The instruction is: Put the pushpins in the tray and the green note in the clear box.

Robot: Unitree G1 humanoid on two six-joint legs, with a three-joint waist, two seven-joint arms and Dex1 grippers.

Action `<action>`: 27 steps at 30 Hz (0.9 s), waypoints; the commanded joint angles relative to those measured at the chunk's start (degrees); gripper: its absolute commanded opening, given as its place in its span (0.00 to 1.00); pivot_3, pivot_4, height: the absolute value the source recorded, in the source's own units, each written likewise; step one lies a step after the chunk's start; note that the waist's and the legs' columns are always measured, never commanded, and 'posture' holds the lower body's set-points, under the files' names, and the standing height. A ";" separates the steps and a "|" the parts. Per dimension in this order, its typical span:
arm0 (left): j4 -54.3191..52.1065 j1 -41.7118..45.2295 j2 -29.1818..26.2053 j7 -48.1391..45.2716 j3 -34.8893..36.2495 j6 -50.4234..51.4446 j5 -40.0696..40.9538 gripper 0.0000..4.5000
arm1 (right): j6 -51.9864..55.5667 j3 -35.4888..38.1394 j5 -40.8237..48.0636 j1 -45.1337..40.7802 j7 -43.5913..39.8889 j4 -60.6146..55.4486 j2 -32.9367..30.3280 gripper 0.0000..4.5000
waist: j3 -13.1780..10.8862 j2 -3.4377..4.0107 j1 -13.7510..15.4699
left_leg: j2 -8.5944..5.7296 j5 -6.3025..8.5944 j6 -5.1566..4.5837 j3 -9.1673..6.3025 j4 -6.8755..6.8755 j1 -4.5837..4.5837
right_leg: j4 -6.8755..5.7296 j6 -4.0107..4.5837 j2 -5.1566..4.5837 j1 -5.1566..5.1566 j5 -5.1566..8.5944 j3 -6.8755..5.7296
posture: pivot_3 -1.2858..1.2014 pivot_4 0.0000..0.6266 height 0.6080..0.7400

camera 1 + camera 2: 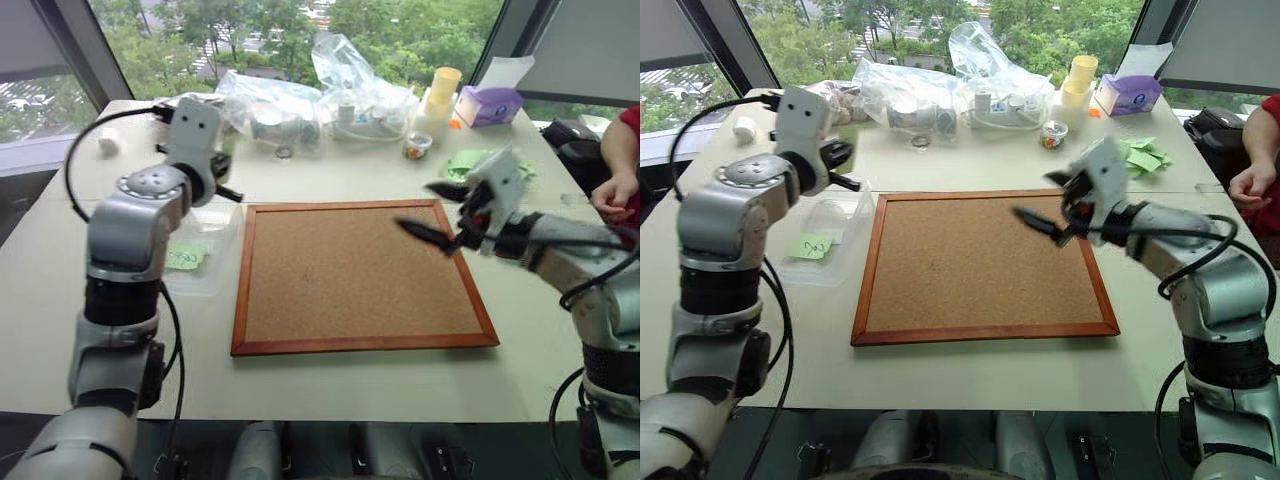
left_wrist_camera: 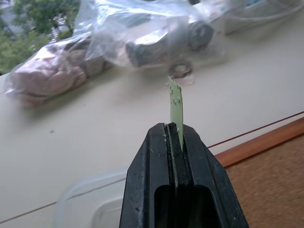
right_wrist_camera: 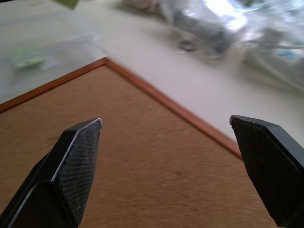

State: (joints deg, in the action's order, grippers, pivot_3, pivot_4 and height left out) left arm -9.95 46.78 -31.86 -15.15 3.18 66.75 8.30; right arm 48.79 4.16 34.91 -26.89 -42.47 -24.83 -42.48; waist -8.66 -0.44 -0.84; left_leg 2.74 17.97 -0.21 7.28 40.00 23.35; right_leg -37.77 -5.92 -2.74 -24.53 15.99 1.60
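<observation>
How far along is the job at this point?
Done: one scribbled green note lies in the clear box. In hand: the left gripper is shut on a green paper slip with dark marks, near that box. The right gripper is open and empty over the cork board. Left: I cannot make out the pushpins or the tray, so that part is unconfirmed.

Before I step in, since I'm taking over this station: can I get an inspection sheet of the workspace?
Surface: pale table, cork board in the middle.
Job's things: green note lies in the clear box.
Clutter: plastic bags, green paper slips, tissue box.
Grippers: left gripper shut on a green paper piece; right gripper open above the cork board.
Cables: black cable loops off left arm.
Surroundings: windows, trees; person's hand at the table's right.
</observation>
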 commanded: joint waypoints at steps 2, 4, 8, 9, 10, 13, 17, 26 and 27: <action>-6.07 -3.31 -3.07 1.07 3.13 8.61 -0.54 0.00 | 1.68 -3.50 5.56 -1.70 -5.63 -6.16 -0.57 0.99 | 0.02 -0.07 0.33 | -0.01 0.01 -0.02 -0.04 0.02 0.00 | 0.00 0.00 -0.04 0.02 0.00 -0.05 | 0.52 0.24 0.96; -7.30 -5.97 -3.07 1.86 4.72 11.49 -0.68 0.00 | 1.22 -6.41 5.89 -2.47 -7.97 -6.72 -0.31 0.99 | 0.01 -0.17 0.32 | -0.03 0.01 -0.02 -0.05 0.03 0.00 | 0.00 0.00 -0.08 0.04 0.00 -0.10 | 0.52 0.24 0.96; -9.82 -8.46 -0.70 2.76 6.46 13.78 -0.13 0.00 | -2.40 -10.66 1.24 -3.24 -8.23 -3.62 0.73 0.99 | -0.08 -0.47 0.28 | -0.02 0.01 -0.02 -0.10 0.05 0.01 | -0.01 0.01 -0.07 0.04 0.01 -0.14 | 0.52 0.24 0.96; -10.35 -8.64 0.10 3.08 7.17 14.63 -0.10 0.15 | -3.23 -11.24 0.29 -3.34 -8.32 -2.70 0.95 1.00 | -0.11 -0.55 0.32 | -0.02 0.01 -0.02 -0.10 0.05 0.02 | -0.01 0.01 -0.08 0.04 0.01 -0.14 | 0.52 0.24 0.96; -10.70 -8.74 0.25 3.20 7.39 15.03 -0.17 0.23 | -3.68 -11.46 -0.11 -3.39 -8.49 -2.22 1.04 1.00 | -0.13 -0.59 0.33 | -0.03 0.01 -0.02 -0.10 0.06 0.02 | -0.01 0.01 -0.08 0.04 0.01 -0.14 | 0.52 0.24 0.96; -12.06 -9.05 0.14 3.37 7.60 15.88 -0.24 0.54 | -5.13 -11.97 -1.51 -3.57 -8.60 -0.75 1.49 1.00 | -0.14 -0.61 0.22 | -0.04 0.02 -0.03 -0.09 0.06 0.02 | -0.01 0.01 -0.10 0.04 0.00 -0.14 | 0.52 0.24 0.96; -13.34 -9.62 -0.73 3.05 7.80 16.42 -0.13 0.99 | -6.59 -12.03 -3.40 -3.57 -8.06 1.10 2.07 1.00 | -0.14 -0.61 0.12 | -0.02 0.01 -0.02 -0.08 0.04 0.01 | -0.02 0.02 -0.09 0.02 0.01 -0.13 | 0.52 0.24 0.96; -18.63 -10.58 -2.56 -10.13 16.60 8.67 11.51 0.99 | -0.23 1.89 2.72 2.08 -0.38 -0.42 2.85 1.00 | -0.15 -0.66 0.52 | -0.08 0.02 -0.03 -0.07 0.04 0.03 | -0.05 0.02 -0.25 0.02 0.00 -0.18 | 0.52 0.24 0.96; -18.31 -11.01 -3.60 -11.48 16.78 7.90 12.35 0.99 | 0.63 3.19 3.72 2.61 0.04 -0.97 2.71 1.00 | -0.15 -0.66 0.43 | -0.08 0.02 -0.03 -0.06 0.04 0.03 | -0.05 0.02 -0.26 0.03 0.00 -0.19 | 0.52 0.24 0.96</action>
State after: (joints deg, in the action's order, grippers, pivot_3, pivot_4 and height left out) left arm -26.75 35.74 -33.93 -23.67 18.21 76.83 18.23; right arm 48.37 3.58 35.96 -24.35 -43.29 -22.81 -39.09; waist -8.81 -1.10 -0.41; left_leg 2.66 17.99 -0.24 7.23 40.04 23.37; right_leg -37.82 -5.90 -3.00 -24.50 16.00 1.41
